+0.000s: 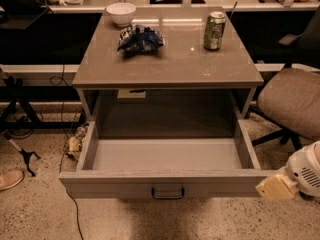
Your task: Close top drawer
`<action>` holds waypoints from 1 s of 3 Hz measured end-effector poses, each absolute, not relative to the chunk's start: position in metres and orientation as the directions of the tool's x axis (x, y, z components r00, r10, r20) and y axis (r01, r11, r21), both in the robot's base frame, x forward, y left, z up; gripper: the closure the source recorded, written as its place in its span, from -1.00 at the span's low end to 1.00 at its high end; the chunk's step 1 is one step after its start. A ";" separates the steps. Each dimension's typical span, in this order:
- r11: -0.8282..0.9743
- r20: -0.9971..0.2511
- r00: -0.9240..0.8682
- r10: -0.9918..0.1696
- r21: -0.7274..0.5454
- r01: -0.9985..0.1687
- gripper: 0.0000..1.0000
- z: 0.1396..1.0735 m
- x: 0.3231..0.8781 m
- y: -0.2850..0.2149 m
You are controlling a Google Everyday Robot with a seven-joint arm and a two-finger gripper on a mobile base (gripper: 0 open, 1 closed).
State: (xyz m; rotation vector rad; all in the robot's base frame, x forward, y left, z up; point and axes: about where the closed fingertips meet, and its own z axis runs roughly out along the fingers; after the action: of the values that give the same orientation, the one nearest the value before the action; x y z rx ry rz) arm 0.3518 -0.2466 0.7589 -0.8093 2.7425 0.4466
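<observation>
Speckled stone flooring (45, 214) spreads under a grey-beige cabinet (170, 64) that fills the middle of the frame, with a long counter (260, 6) running across the top edge behind it. On the cabinet's glossy top, a white bowl (121, 13) sits at the upper left corner, a crumpled blue snack bag (140, 38) lies just below and right of it, and a green drinks can (215, 30) stands upright towards the right side, well apart from both. The top drawer (125, 183) is pulled far out towards the bottom of the frame, showing its plain grey inside; its flat front runs across the lower third, with a small dark bail handle (168, 193) at the centre. A pale label (131, 93) hangs under the cabinet top, above the open cavity. At the lower right, the gripper (274, 187) shows as a cream tip on a white rounded body, right at the right-hand end of the drawer front; whether it is spread or closed cannot be told. A padded office chair (292, 101) stands at the right edge, a cable (70, 184) trails down the floor at the left, and a tan shoe (10, 179) pokes in at the left edge.
</observation>
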 end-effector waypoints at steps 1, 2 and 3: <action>0.797 -0.317 -0.813 -0.489 0.215 -0.564 0.77 0.760 0.352 -0.246; 0.797 -0.317 -0.812 -0.490 0.215 -0.565 1.00 0.760 0.351 -0.245; 0.798 -0.294 -0.832 -0.470 0.262 -0.543 1.00 0.729 0.351 -0.241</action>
State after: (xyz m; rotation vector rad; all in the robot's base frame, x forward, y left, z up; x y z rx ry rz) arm 0.3512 -0.2409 0.7289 -0.7915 2.7718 0.4997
